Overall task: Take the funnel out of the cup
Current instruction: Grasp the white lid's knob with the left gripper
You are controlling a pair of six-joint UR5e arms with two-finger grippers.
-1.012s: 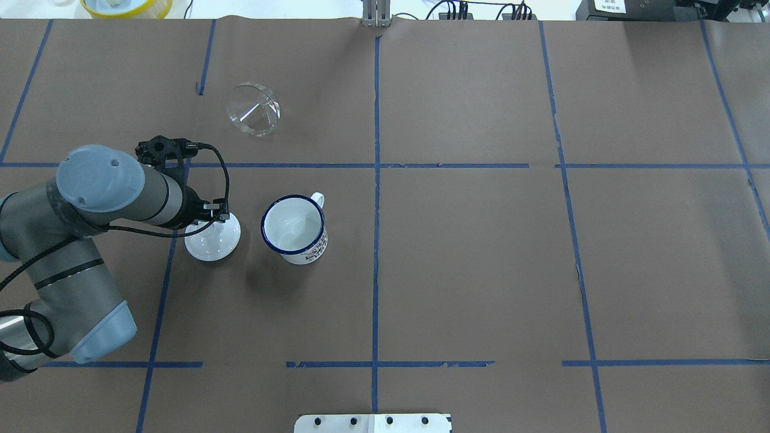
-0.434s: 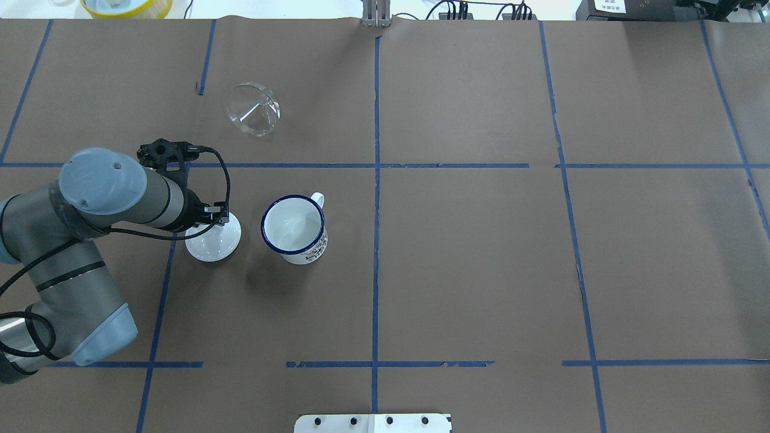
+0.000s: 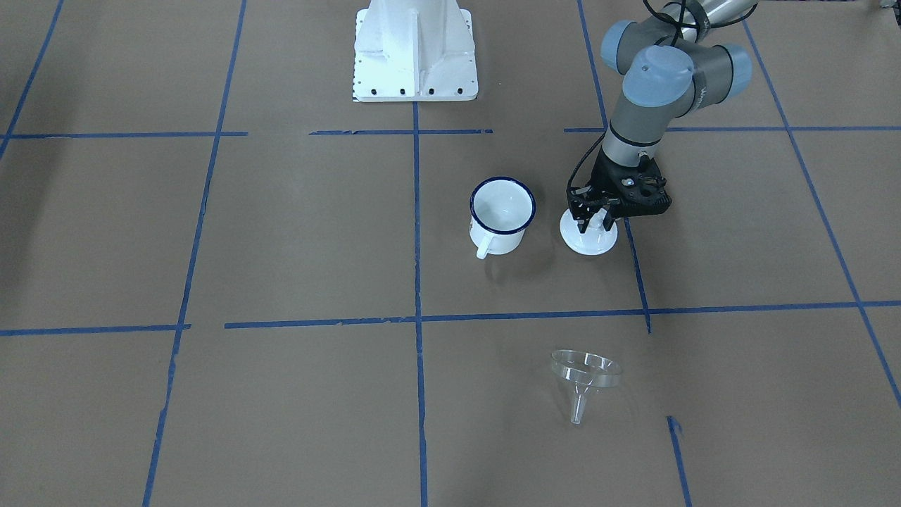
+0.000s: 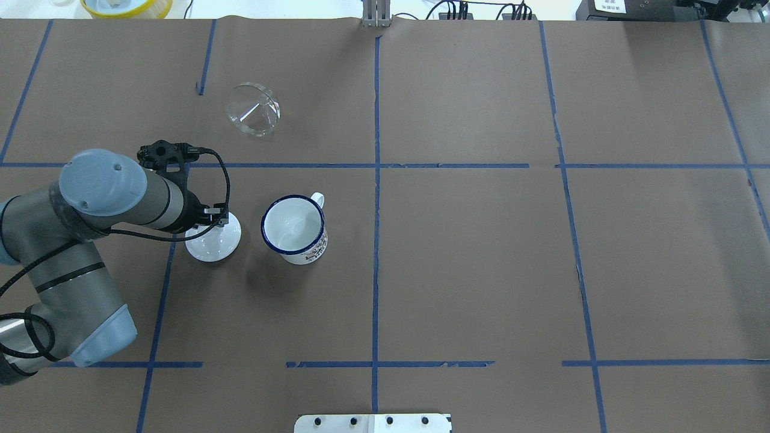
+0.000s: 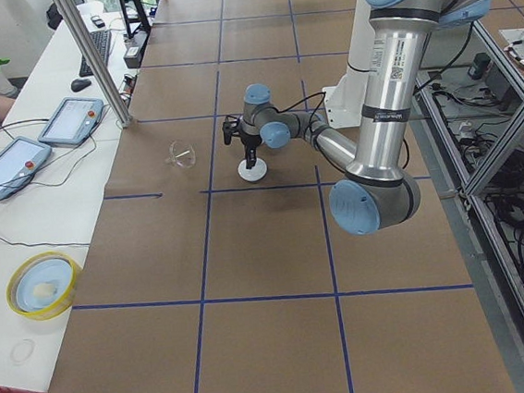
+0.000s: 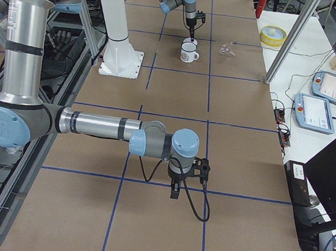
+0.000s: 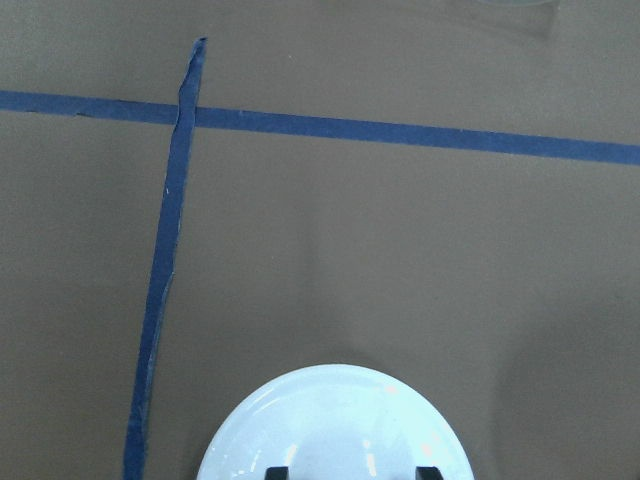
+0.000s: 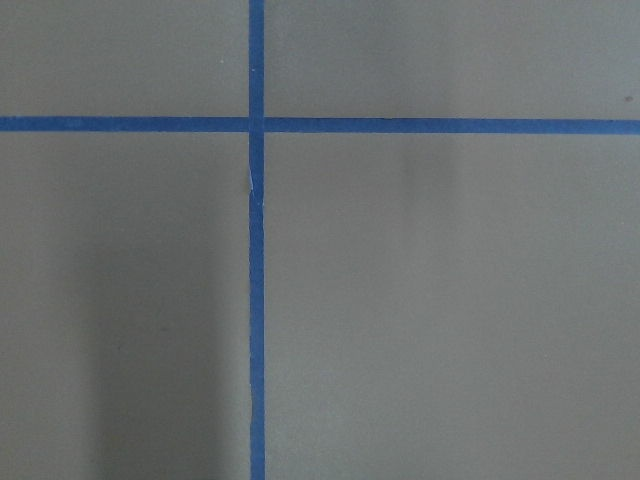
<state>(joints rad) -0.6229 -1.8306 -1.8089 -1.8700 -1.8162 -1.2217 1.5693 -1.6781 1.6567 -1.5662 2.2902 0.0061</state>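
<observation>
The clear funnel (image 4: pixel 252 110) lies on its side on the brown paper, well apart from the cup; it also shows in the front view (image 3: pixel 586 373). The white mug with a dark blue rim (image 4: pixel 295 228) stands upright and empty, also in the front view (image 3: pixel 501 211). My left gripper (image 3: pixel 595 227) hangs open just over a round white lid (image 3: pixel 590 245) beside the mug; its two fingertips stand apart over the lid (image 7: pixel 335 420) in the left wrist view. My right gripper (image 6: pixel 175 193) hovers far off over bare paper; I cannot tell whether it is open or shut.
The robot's white base plate (image 3: pixel 415 49) sits at the near middle edge. A yellow-rimmed dish (image 4: pixel 126 6) and two tablets (image 5: pixel 8 165) lie beyond the paper's far edge, by a metal pole (image 5: pixel 91 55). Blue tape lines cross the paper.
The left arm has shifted slightly, the elbow a little lower in the overhead view. The lid, mug and funnel have not moved.
</observation>
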